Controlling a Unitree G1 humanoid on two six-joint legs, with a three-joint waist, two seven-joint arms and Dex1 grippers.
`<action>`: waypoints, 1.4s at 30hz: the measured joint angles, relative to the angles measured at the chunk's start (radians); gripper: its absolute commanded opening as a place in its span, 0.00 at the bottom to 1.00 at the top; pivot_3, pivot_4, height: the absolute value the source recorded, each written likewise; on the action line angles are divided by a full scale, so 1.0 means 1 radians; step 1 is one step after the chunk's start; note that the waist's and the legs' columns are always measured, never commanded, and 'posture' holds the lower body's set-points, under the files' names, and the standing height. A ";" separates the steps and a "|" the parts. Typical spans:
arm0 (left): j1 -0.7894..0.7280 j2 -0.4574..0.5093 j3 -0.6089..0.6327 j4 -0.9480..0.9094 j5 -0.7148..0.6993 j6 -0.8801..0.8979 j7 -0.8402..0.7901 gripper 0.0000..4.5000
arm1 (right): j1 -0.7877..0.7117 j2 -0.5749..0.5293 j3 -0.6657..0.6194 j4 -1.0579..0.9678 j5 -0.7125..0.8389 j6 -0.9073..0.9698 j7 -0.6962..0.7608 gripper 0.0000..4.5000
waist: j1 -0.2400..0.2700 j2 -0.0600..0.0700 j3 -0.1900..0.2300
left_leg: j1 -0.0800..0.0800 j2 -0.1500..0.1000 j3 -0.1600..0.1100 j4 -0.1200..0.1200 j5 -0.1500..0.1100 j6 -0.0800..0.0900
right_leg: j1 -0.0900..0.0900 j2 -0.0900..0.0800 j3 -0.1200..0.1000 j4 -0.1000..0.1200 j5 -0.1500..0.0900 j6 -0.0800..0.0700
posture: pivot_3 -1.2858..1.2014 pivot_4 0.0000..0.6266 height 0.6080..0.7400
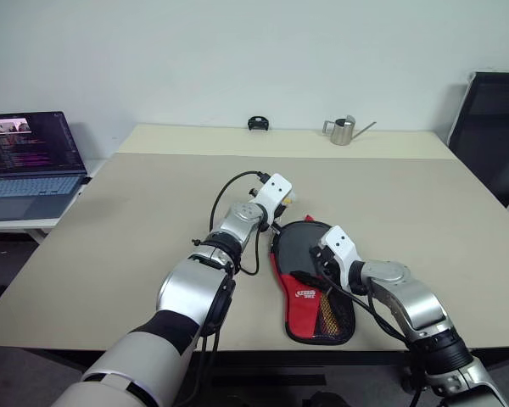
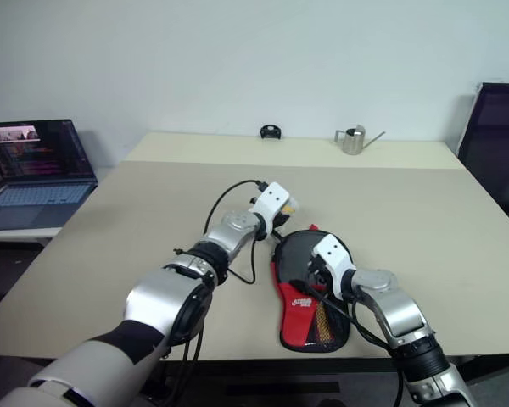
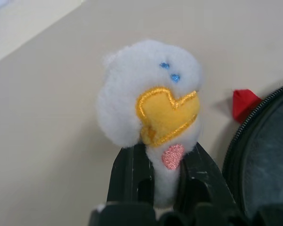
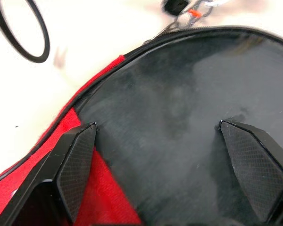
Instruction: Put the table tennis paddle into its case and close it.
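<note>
The case [image 1: 299,246] lies flat on the tan table [image 1: 136,220], its round black part away from me and its red panel with mesh pocket [image 1: 322,315] toward the table's front edge. My left gripper [image 3: 164,155] is shut on a white plush charm [image 3: 146,84] with a yellow heart, just beyond the case's zipper edge [image 3: 233,150]. My right gripper [image 4: 158,127] hovers open over the round black surface [image 4: 179,108], fingers spread wide with nothing between them. The table tennis paddle is hidden; I cannot tell whether this black surface is its face or fabric.
A laptop [image 1: 30,165] stands open on a side table at the left. A small metal watering can [image 1: 343,130] and a small black object [image 1: 257,123] sit at the table's far edge. A black chair [image 1: 496,127] is at the right.
</note>
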 measured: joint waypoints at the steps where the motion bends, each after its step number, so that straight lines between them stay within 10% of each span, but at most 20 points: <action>1: -0.004 -0.002 0.000 0.001 0.006 0.000 0.011 0.04 | 0.014 -0.001 -0.002 -0.024 0.001 0.013 -0.004 1.00 | 0.000 0.000 0.000 | 0.000 0.000 0.000 0.000 0.000 0.000 | 0.000 0.000 0.000 0.000 0.000 0.000 | 0.52 0.24 1.00; 20: -0.085 -0.072 -0.048 0.026 0.148 -0.006 0.222 0.04 | 0.222 0.068 -0.009 -0.315 0.035 0.149 -0.188 1.00 | 0.003 -0.001 0.000 | -0.001 0.000 -0.001 -0.001 0.000 -0.001 | 0.000 -0.001 -0.003 -0.002 -0.003 0.006 | 0.52 0.24 1.00; 32: -0.033 -0.200 -0.136 0.031 0.234 -0.004 0.075 0.04 | 0.264 0.132 -0.009 -0.355 0.044 0.165 -0.279 1.00 | 0.001 -0.001 0.000 | -0.001 0.000 -0.001 -0.007 0.000 -0.001 | -0.001 0.000 -0.002 -0.004 -0.004 0.006 | 0.52 0.24 1.00; 42: -0.035 -0.187 -0.114 0.027 0.229 0.004 0.066 0.84 | 0.276 0.142 -0.009 -0.378 0.062 0.183 -0.307 1.00 | 0.001 0.000 -0.001 | 0.000 0.000 0.000 -0.012 0.000 -0.001 | -0.001 -0.001 -0.002 -0.009 -0.002 0.003 | 0.52 0.24 1.00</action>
